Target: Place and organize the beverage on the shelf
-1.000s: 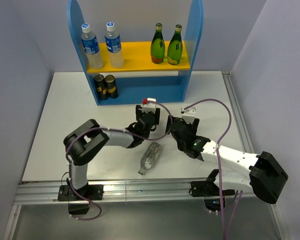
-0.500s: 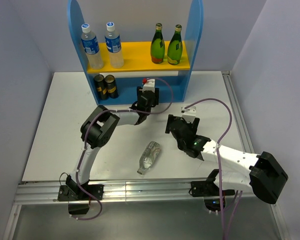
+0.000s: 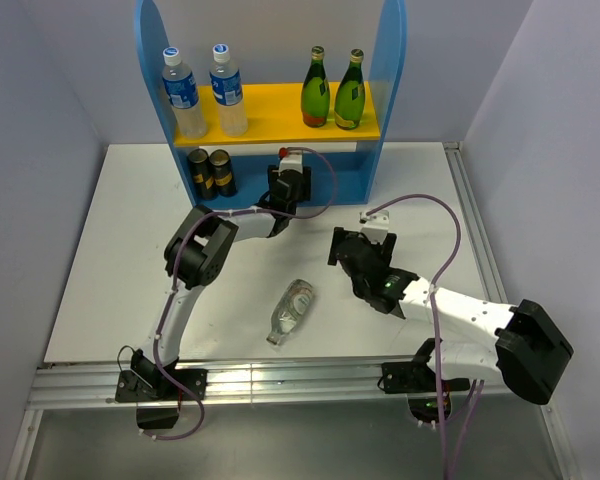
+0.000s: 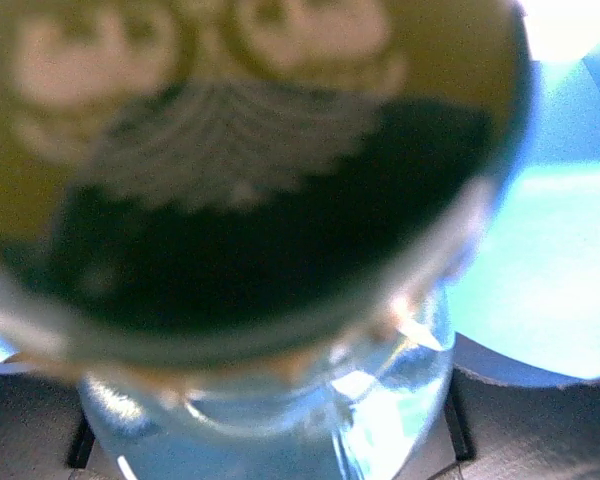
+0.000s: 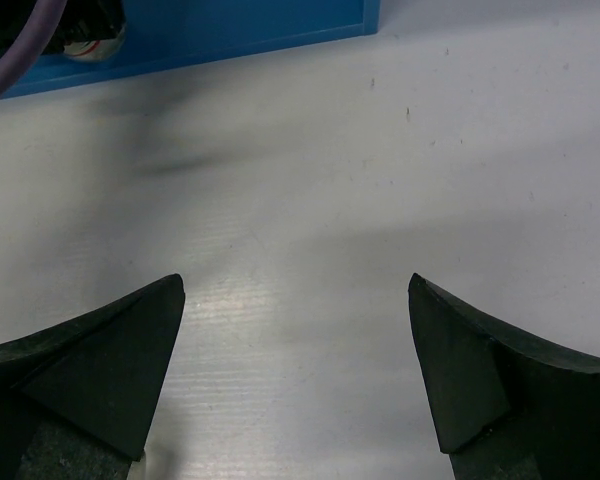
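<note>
The shelf (image 3: 390,90) stands at the back. Its yellow upper board holds two blue-label bottles (image 3: 180,92) on the left and two green bottles (image 3: 315,92) on the right. My left gripper (image 3: 288,185) reaches into the shelf's lower level. It is around a short clear bottle (image 4: 280,400), which fills the blurred left wrist view; my left gripper (image 4: 270,440) shows only as dark fingers (image 4: 75,445) at the bottom corners. A second short clear bottle (image 3: 288,312) lies on its side on the table. My right gripper (image 3: 348,245) is open and empty above the table (image 5: 295,380).
Two black-and-gold cans (image 3: 210,172) stand at the left of the lower level, beside my left gripper. A blurred dark and gold round shape (image 4: 240,170) looms just above the held bottle. The shelf's blue base (image 5: 230,35) shows ahead of my right gripper.
My left gripper has carried its bottle from mid-table into the shelf's lower level. The lying bottle has shifted slightly to the left. The right gripper has barely moved.
</note>
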